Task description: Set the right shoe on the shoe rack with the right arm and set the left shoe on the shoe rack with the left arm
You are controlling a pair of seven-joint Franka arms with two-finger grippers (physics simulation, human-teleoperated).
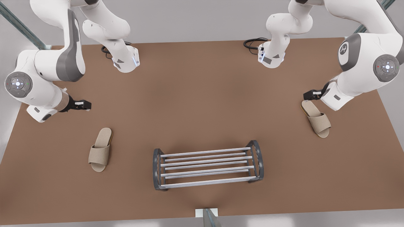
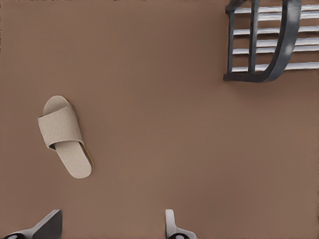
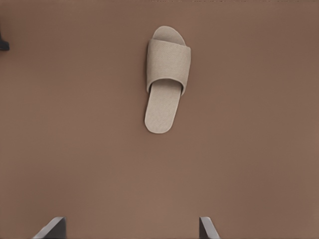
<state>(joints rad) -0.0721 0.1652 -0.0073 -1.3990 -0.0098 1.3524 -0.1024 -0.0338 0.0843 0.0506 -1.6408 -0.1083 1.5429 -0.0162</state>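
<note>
Two Franka arms hang over a brown table [image 1: 202, 94] with a beige slipper lying flat on either side of the shoe rack [image 1: 205, 152], which stands empty near the table's camera-side edge.

On the front view's right, the left gripper [image 1: 311, 94] is poised close by the heel of the left shoe [image 1: 316, 119]. In its wrist view the fingers [image 2: 172, 226] are spread wide with nothing between them. The shoe [image 2: 64, 135] lies off to one side of them, and one arched end of the rack [image 2: 285, 40] sits farther off.

On the front view's left, the right gripper [image 1: 85, 104] hovers near the right shoe [image 1: 101, 149] but clear of it. Its fingers [image 3: 209, 229] are also fully parted and grasp nothing. The shoe [image 3: 166, 79] lies heel toward the gripper, toe pointing away. A small dark shape at the edge of that wrist view may be a corner of the rack.
</note>
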